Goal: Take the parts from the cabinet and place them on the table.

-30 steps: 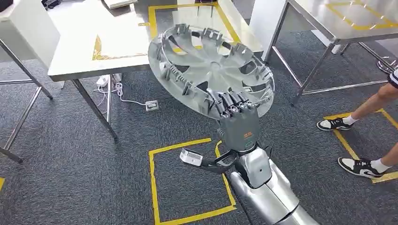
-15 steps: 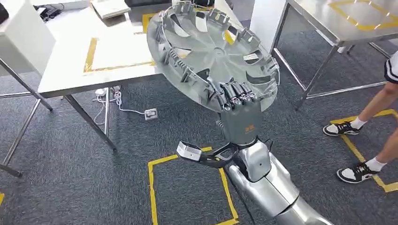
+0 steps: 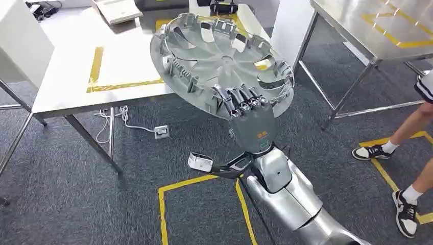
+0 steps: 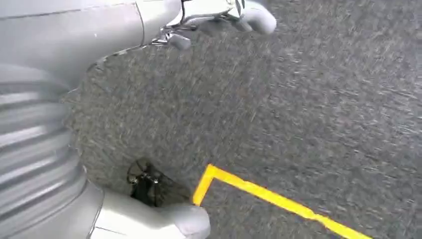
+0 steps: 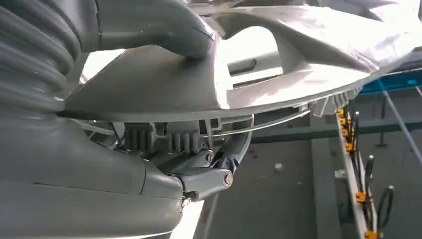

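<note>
A large silver wheel cover [image 3: 219, 61] with its ribbed inner side up is tilted in the air over the near edge of the white table [image 3: 66, 76]. My right hand [image 3: 250, 120] grips its near rim, fingers [image 3: 240, 99] hooked over the top. In the right wrist view the thumb [image 5: 149, 25] presses one face of the wheel cover [image 5: 298, 55] and the fingers [image 5: 209, 179] clamp the other. My left hand [image 4: 59, 99] hangs above the grey carpet, thumb and fingers apart with nothing between them.
A yellow tape rectangle [image 3: 94, 71] marks the white table's top. A steel table [image 3: 357, 25] stands at the right. A person's legs [image 3: 408, 127] are at the right edge. A power strip [image 3: 162, 131] and cable lie under the white table. Yellow tape [image 3: 204, 178] marks the carpet.
The whole view has shifted toward the white table. The wheel cover, still in my right hand, now reaches further over the tabletop. The person's feet have stepped along the right edge.
</note>
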